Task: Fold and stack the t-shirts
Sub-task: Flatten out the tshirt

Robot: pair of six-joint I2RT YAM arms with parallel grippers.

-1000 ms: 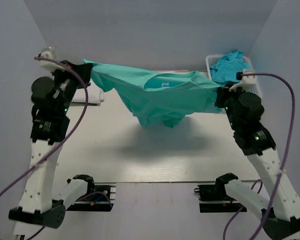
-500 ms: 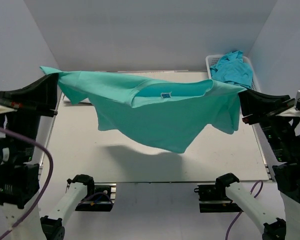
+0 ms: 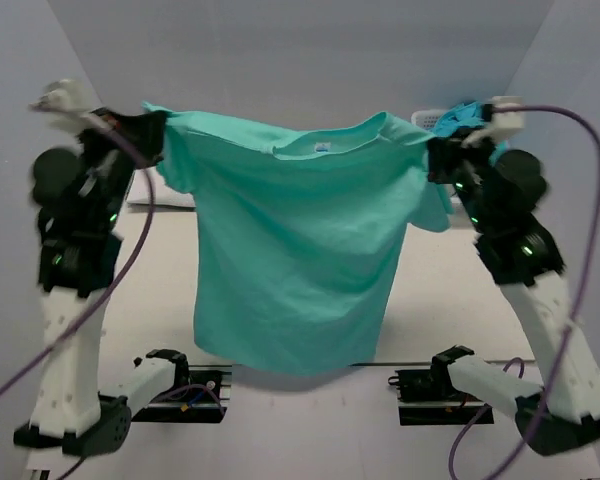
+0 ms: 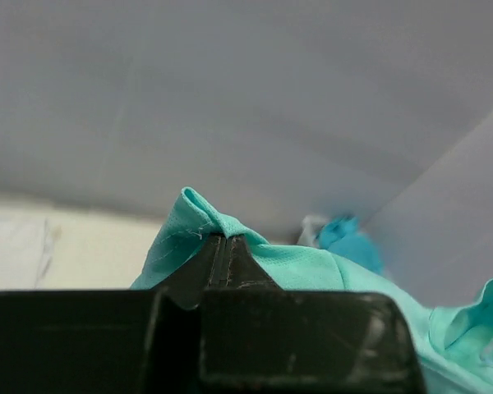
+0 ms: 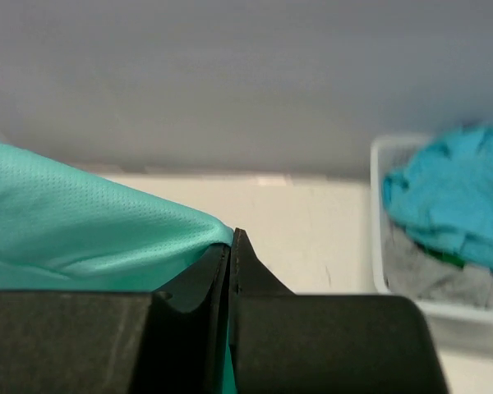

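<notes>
Top external view: holding one teal t-shirt [image 3: 290,260] spread in the air above the table [image 3: 450,290], collar uppermost, hem dangling toward the table's near edge. Not telling whether the hem is touching the table.

Pinching one shoulder with the left gripper [image 3: 152,135], over the table's left side. Reading from the left wrist view: fingers pressed fully together on a small fold of cloth. Pinching the other shoulder with the right gripper [image 3: 438,158], over the table's right side, closed likewise on the fabric edge.

Running the shoulder line roughly parallel to the table's near edge, with the shirt's long axis hanging straight down toward the table. Keeping the left gripper a little higher above the table than the right, neither nearer the body of the cloth.

Judging the coming move as a joint lowering, hem meeting the table first, collar laid toward the table's far edge. Needing both arms level to avoid skew.

Noting more teal shirts [image 5: 452,197] heaped in the basket [image 5: 378,213] at the table's far right corner.
</notes>
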